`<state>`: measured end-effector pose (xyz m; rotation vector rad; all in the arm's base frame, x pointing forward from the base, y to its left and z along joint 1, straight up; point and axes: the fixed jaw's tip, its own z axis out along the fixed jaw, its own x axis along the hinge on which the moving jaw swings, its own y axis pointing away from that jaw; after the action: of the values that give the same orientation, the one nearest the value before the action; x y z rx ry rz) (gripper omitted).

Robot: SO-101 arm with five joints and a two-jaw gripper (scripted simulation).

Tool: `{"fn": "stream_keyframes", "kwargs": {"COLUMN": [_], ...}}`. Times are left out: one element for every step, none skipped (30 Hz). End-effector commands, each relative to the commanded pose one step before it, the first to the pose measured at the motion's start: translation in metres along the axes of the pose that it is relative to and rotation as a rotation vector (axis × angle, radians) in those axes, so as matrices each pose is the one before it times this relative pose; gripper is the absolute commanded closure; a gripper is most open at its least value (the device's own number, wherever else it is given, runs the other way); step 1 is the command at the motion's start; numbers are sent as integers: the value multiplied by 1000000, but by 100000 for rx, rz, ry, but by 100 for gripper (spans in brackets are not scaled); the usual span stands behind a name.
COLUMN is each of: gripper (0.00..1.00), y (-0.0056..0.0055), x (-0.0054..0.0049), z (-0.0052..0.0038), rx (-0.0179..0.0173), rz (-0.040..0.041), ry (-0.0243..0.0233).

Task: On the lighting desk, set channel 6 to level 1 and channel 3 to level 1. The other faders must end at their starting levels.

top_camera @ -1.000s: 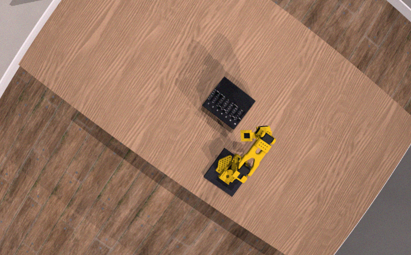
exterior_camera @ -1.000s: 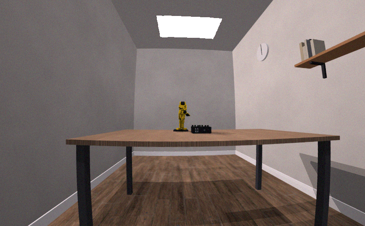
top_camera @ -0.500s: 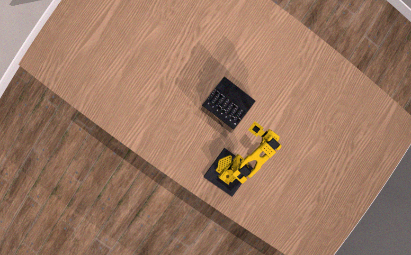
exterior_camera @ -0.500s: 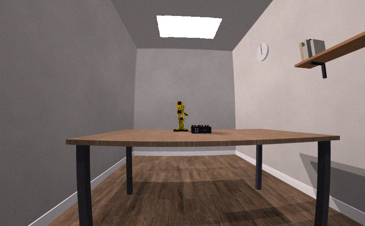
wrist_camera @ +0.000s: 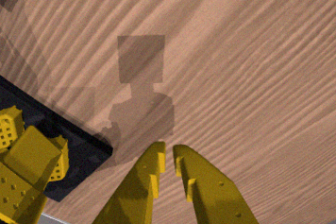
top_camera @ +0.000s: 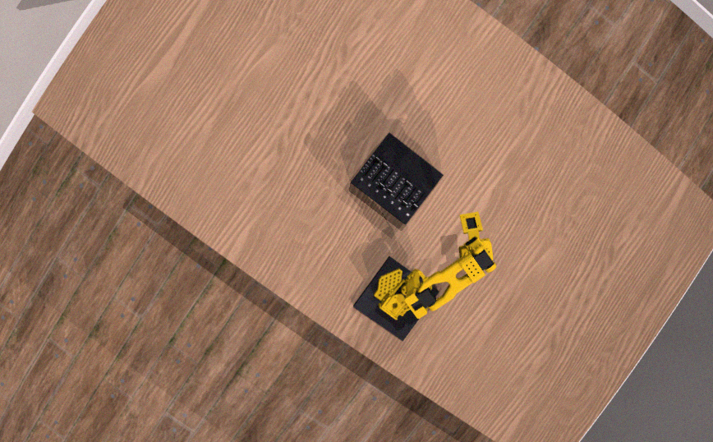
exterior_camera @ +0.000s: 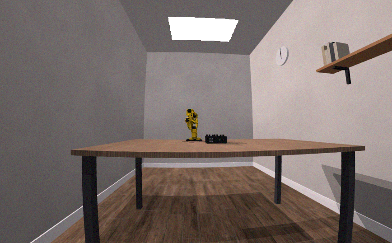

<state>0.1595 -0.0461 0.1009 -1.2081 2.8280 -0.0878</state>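
The lighting desk is a black box with a row of small faders, lying on the wooden table; it also shows in the side view. The fader levels are too small to read. My yellow arm is folded to the right of its base, away from the desk. In the wrist view my gripper is shut on nothing and hangs above bare table wood. No fader is near the fingers.
The arm's black base plate sits just in front of the desk and shows at the left of the wrist view.
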Motion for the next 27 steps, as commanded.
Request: {"fn": "stream_keyframes", "kwargs": {"gripper": [100, 100, 100, 100, 100, 100, 100, 100, 100, 100, 100, 100, 100, 100, 100, 100, 100, 100, 100, 100, 100, 100, 100, 100, 100, 100, 100], "y": [-6683, -1449, -1520, -1588, -1650, -1709, -1763, -1812, -1857, -1897, -1932, -1963, 0, 0, -1988, -2009, -2026, -2037, -2045, -2047, -2046, -2040, -2031, -2018, -2001, -1980, -1957], "x": [4963, 1364, 1298, 1225, 1153, 1075, 998, 917, 837, 753, 671, 586, 0, 0, 503, 418, 335, 251, 170, 87, 9, -71, -146, -221, -292, -363, -429], "z": [-3816, -102, -100, -101, -99, -99, -97, -98, -96, -96, -94, -95, 0, 0, -93, -93, -91, -91, -90, -90, -88, -88, -86, -87, -85, -85, -83], "rx": [3135, 163, 166, 169, 171, 174, 175, 177, 178, 179, 179, 179, 0, 0, 178, 178, 177, 176, 174, 173, 170, 168, 165, 162, 159, 156, 152], "rz": [21720, 5617, 5594, 5570, 5544, 5516, 5486, 5455, 5423, 5388, 5352, 5314, 0, 0, 5275, 5234, 5191, 5147, 5102, 5055, 5006, 4956, 4905, 4852, 4798, 4742, 4685], "ry": [-1451, 76, 70, 62, 56, 49, 43, 35, 29, 21, 15, 7, 0, 0, 1, -7, -12, -20, -25, -33, -38, -45, -49, -56, -60, -66, -70]}}
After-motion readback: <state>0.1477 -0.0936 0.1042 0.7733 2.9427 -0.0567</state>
